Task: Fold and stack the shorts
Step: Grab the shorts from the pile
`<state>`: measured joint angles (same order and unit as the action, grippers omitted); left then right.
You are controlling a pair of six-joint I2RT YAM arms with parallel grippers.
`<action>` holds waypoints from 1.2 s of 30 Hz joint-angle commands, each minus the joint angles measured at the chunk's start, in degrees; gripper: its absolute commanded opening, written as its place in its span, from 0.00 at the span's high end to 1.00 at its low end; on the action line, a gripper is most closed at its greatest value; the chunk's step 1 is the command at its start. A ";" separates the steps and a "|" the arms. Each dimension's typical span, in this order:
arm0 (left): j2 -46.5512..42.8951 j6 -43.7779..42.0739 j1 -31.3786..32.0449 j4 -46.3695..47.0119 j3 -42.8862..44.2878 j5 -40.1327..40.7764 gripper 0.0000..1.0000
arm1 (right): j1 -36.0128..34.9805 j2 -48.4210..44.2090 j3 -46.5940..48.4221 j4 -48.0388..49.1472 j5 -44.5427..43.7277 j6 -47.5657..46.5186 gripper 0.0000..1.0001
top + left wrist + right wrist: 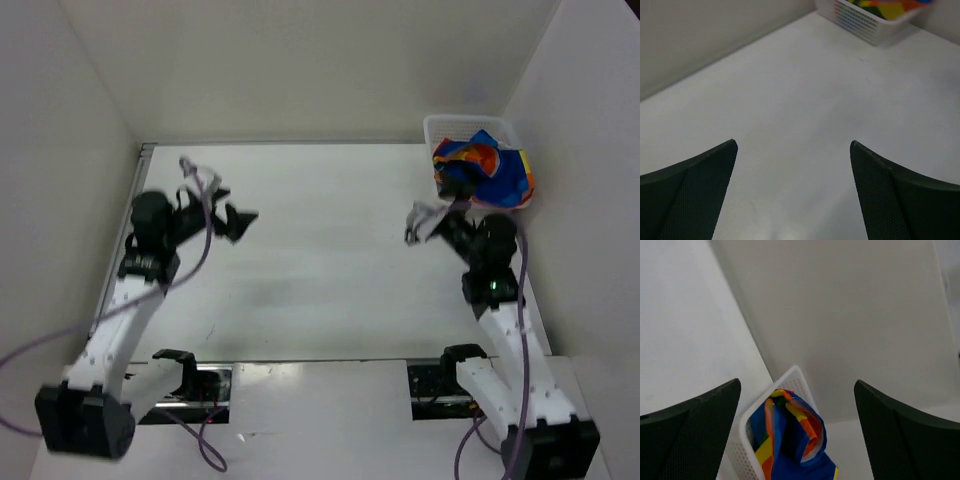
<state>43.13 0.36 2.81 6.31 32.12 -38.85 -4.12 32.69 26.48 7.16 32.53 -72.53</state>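
We see a white table (pixel 320 270) boxed in by pale walls (pixel 300 60) on three sides. The two arms rise from its near edge. The left arm (pixel 130 300) leans up along the left side, and the right arm (pixel 505 330) reaches toward the far right corner. Purple cables (pixel 205 235) trail along both.

In that far right corner, against the walls, stands a white plastic mesh basket (pixel 470 119). The shorts (pixel 490 170) are the only thing we can make out in it. They lie crumpled in a heap of blue, orange, red and yellow folds that bulges up to the rim. From the right wrist camera we see a loop of striped fabric standing above the basket's edge. No part of the shorts lies on the table.

The right gripper (pixel 797 382) is at the basket's near edge in the overhead view. Its fingers (pixel 695 430) are spread wide with nothing between them, and the basket and shorts show in the gap. The gripper does not touch the cloth.

The left gripper (pixel 793 145) hovers over the bare left part of the table, well apart from the basket. It is also wide open and holds nothing.
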 commanded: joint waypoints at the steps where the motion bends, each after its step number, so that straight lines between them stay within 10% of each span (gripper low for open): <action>1: 23.52 -0.36 2.73 -5.01 27.89 16.50 0.00 | -1.50 25.90 23.48 -0.87 -28.29 36.09 0.02; 8: 55.10 -0.36 4.93 -34.15 56.19 16.98 0.00 | 13.95 65.55 60.33 -23.14 -33.16 71.71 0.02; 17: 60.49 -0.36 6.95 -33.20 58.32 14.59 0.00 | 16.78 78.22 65.37 -22.01 -30.69 74.20 0.02; 24: 61.81 -0.36 6.95 -33.20 60.60 13.98 0.00 | 16.78 80.60 66.68 -21.49 -28.85 72.89 1.00; 36: 59.96 -0.36 6.95 -32.15 67.81 18.20 0.00 | 14.41 64.97 86.71 -18.41 -28.40 68.49 1.00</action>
<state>104.92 0.23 9.89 -27.44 95.72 -21.93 11.60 107.94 105.91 -16.60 4.58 -2.90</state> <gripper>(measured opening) 0.998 0.006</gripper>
